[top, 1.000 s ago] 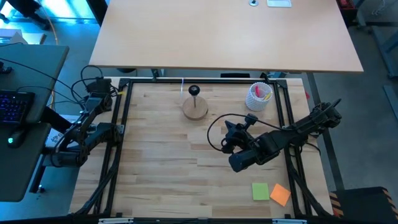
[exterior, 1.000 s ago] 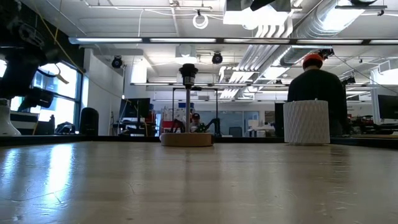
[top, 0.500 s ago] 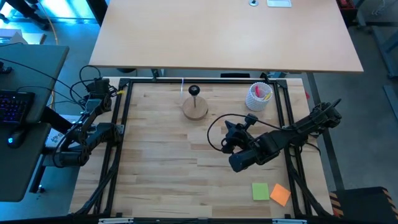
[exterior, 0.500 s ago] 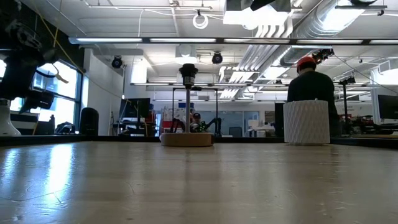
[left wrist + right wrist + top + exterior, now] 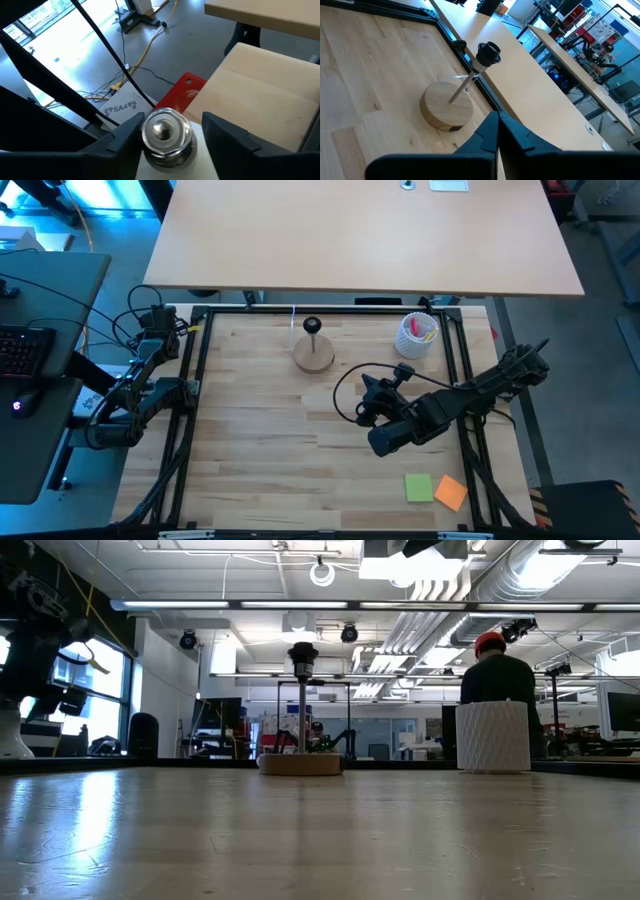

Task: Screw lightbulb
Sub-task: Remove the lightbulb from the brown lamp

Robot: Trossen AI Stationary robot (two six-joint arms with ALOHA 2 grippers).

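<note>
The small white frosted lightbulb with a silvery screw base [image 5: 166,137] sits pinched between the dark fingers [image 5: 227,131] of the left gripper [image 5: 170,132], base pointing outward, off the left edge of the light wooden table [image 5: 260,410]. The right gripper [image 5: 496,131] hovers over the table's middle right, its fingers pressed together, facing the round wooden stand with a black socket post [image 5: 314,348]. That stand is at the table's far edge, with a white ribbed cup of coloured contents [image 5: 416,334] to its right. Green and orange sticky notes [image 5: 436,489] lie near the front edge.
</note>
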